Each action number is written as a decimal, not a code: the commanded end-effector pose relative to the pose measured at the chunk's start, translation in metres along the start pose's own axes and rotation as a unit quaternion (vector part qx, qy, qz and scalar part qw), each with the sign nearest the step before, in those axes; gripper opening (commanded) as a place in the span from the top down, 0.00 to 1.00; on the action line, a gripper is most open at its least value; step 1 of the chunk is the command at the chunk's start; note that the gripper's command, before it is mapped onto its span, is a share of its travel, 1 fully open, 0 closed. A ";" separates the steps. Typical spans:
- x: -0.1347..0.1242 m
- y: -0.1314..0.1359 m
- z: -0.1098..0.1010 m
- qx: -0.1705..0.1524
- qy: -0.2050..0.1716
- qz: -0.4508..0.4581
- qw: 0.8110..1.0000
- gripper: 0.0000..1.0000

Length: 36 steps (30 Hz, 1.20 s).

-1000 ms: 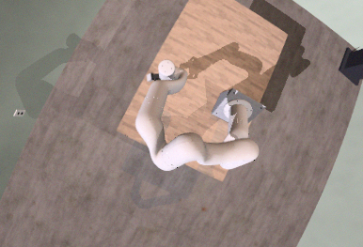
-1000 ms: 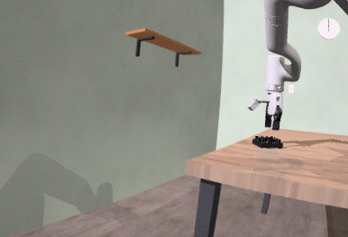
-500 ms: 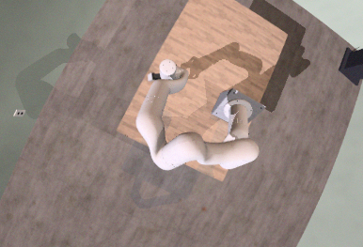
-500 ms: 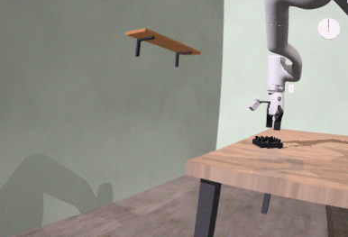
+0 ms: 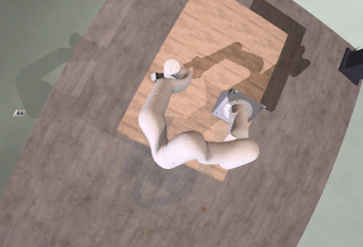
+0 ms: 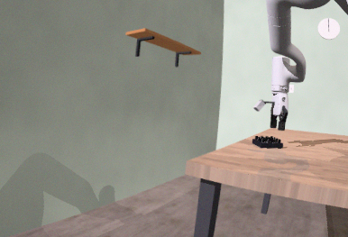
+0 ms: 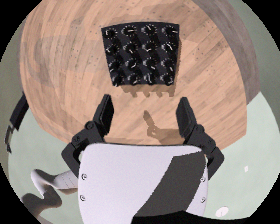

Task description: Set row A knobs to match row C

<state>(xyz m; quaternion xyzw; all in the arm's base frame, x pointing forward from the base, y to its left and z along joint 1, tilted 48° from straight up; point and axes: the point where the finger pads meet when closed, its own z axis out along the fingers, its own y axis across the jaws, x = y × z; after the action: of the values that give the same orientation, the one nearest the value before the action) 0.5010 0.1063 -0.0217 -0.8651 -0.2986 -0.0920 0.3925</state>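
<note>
The black knob box [image 6: 267,144] [image 7: 139,56] lies on the table. In the wrist view it is ahead of the fingers, its four rows of knobs facing up. Short white lines show on the knobs, but the printed names and the socket are too small to make out, so I cannot tell which row is A. My gripper [image 6: 278,128] [image 7: 145,103] is open and empty, pointing down above table height. In the exterior view it stands above and slightly right of the box; no finger touches a knob. In the top view the arm hides the box.
The wooden table [image 5: 212,22] [image 6: 234,165] [image 7: 211,75] carries the arm's grey base plate [image 5: 218,108]. The arm [image 5: 181,148] [image 6: 280,21] reaches over the table. A wall shelf [image 6: 162,41] hangs away from the arm. Shadows of the arm and fingers fall on the wood.
</note>
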 end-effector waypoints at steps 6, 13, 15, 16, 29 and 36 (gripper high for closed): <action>-0.017 0.001 0.000 -0.001 0.001 0.000 1.000 0.00; -0.021 0.001 0.000 -0.001 0.001 0.000 1.000 0.00; -0.022 0.001 0.000 -0.001 0.001 0.000 1.000 0.00; -0.022 0.001 0.000 -0.001 0.001 0.000 1.000 0.00; -0.022 0.001 0.000 -0.001 0.001 0.000 1.000 0.00; -0.022 0.001 0.000 -0.001 0.001 0.000 1.000 0.00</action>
<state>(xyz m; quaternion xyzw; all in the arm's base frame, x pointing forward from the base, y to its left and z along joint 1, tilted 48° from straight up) 0.4831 0.0958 -0.0314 -0.8651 -0.2985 -0.0922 0.3924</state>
